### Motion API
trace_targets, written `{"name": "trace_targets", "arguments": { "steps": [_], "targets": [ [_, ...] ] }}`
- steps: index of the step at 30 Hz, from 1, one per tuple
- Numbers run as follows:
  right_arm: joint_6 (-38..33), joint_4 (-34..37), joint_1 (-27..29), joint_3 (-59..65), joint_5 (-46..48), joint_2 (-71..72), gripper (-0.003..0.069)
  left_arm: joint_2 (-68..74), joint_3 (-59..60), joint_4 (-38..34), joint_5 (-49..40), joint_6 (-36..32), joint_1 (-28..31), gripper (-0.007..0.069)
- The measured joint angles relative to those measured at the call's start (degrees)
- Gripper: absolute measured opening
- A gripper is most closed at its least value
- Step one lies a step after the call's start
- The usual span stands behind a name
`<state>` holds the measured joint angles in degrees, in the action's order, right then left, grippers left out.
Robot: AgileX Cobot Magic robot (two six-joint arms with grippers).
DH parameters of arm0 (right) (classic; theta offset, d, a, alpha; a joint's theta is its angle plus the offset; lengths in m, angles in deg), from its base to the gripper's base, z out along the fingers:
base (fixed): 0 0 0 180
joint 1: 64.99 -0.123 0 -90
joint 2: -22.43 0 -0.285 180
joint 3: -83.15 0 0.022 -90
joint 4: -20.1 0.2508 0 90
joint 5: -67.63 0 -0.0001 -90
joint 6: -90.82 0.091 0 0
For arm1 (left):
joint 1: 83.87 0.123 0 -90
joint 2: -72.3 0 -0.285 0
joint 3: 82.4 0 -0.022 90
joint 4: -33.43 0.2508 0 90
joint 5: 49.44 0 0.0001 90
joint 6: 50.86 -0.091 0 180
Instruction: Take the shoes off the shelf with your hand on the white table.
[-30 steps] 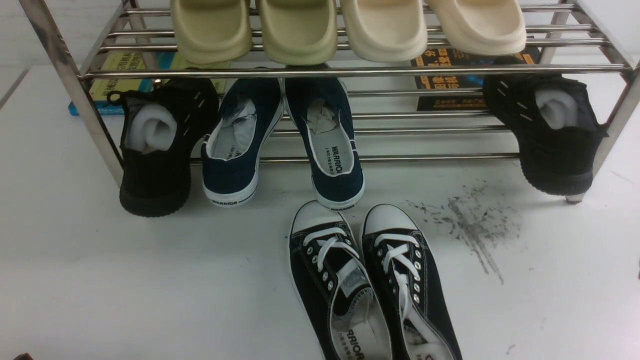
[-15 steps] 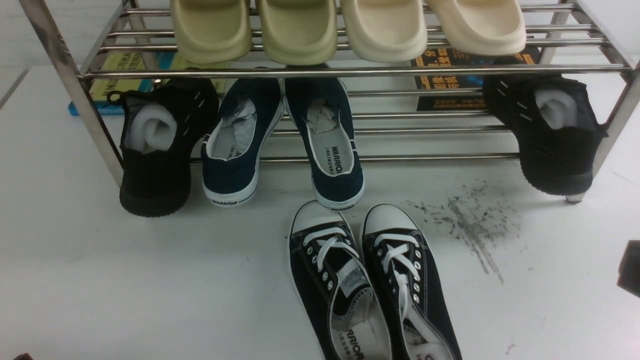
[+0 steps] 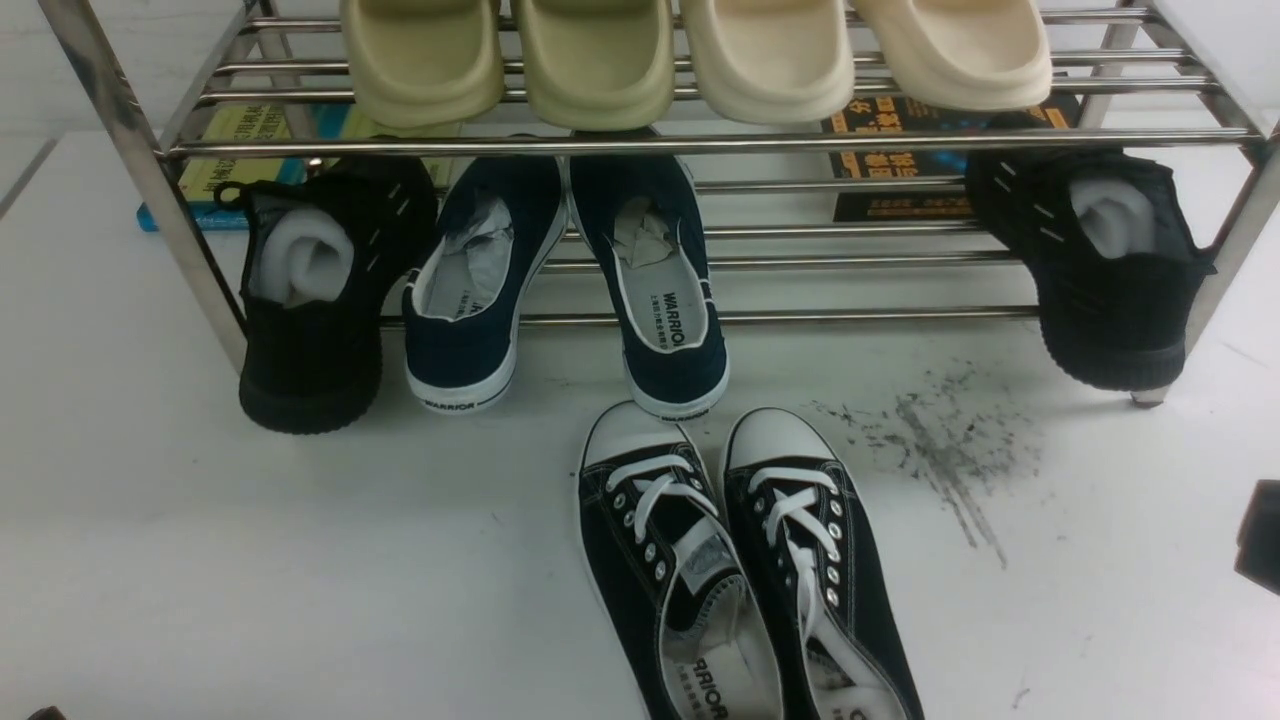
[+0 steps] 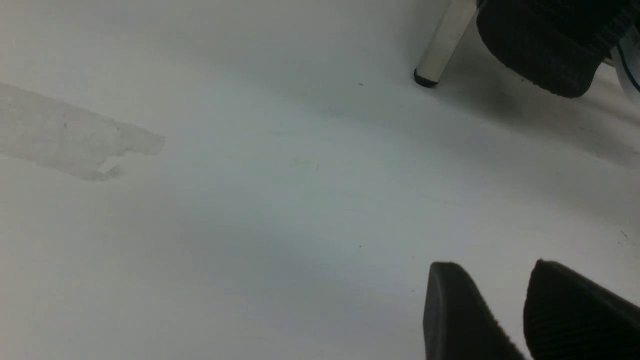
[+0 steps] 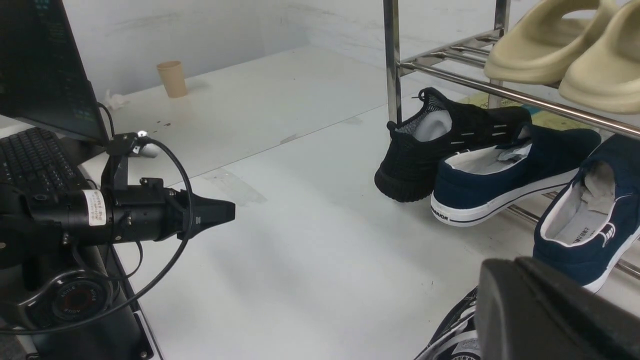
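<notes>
While both black lace-up shoes (image 3: pixel 740 570) sit on the white bench (image 3: pixel 250 560), off the shelf (image 3: pixel 700 145), my right tool (image 3: pixel 1260 550) stays closed, empty; I judge nothing remains.

Left arm (image 5: pixel 100 215): black cylindrical body w/ white label, looped black cables, tapering to pointed black end effector (image 5: pixel 220 211); ribbed black fingers (image 4: pixel 575 315).

right arm (image 3: pixel 1260 538) entered at the front view's right edge, now halted there
</notes>
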<state>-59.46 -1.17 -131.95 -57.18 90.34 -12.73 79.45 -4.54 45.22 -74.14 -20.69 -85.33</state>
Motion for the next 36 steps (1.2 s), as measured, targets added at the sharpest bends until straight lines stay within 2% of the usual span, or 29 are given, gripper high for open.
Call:
{"name": "trace_targets", "arguments": {
  "steps": [8, 12, 15, 20, 21, 22, 24, 26, 27, 32, 36],
  "targets": [
    [0.49, 0.05, 0.00, 0.00, -0.24, 0.19, 0.0032, 0.00, 0.00, 0.00, 0.00, 0.00, 0.00, 0.0239],
    [0.49, 0.17, 2.38, 0.97, -1.11, 1.04, 0.0038, 0.00, 0.00, 0.00, 0.00, 0.00, 0.00, 0.0239],
    [-2.24, 3.98, 10.54, 4.01, -1.53, 1.84, 0.0040, 0.00, 0.00, 0.00, 0.00, 0.00, 0.00, 0.0239],
    [-12.43, 13.14, 28.20, 12.20, -1.93, 4.71, 0.0046, 0.00, 0.00, 0.00, 0.00, 0.00, 0.00, 0.0239],
    [-12.89, 13.56, 28.20, 12.20, -1.93, 4.71, 0.0046, 0.00, 0.00, 0.00, 0.00, 0.00, 0.00, 0.0239],
    [-16.90, 17.20, 35.17, 15.84, -1.93, 6.23, 0.0046, 0.00, 0.00, 0.00, 0.00, 0.00, 0.00, 0.0239],
    [-20.19, 20.30, 42.56, 19.93, -1.86, 8.07, 0.0048, 0.00, 0.00, 0.00, 0.00, 0.00, 0.00, 0.0239],
    [-21.19, 21.27, 45.95, 21.86, -1.86, 9.11, 0.0050, 0.00, 0.00, 0.00, 0.00, 0.00, 0.00, 0.0239],
    [-22.13, 21.27, 51.27, 25.15, -1.86, 11.41, 0.0052, 0.00, 0.00, 0.00, 0.00, 0.00, 0.00, 0.0239],
    [-22.85, 21.27, 61.25, 32.20, -1.86, 19.31, 0.0059, 0.00, 0.00, 0.00, 0.00, 0.00, 0.00, 0.0239],
    [-22.98, 21.96, 65.70, 36.34, -1.76, 24.77, 0.0063, 0.00, 0.00, 0.00, 0.00, 0.00, 0.00, 0.0239]
  ]
}}
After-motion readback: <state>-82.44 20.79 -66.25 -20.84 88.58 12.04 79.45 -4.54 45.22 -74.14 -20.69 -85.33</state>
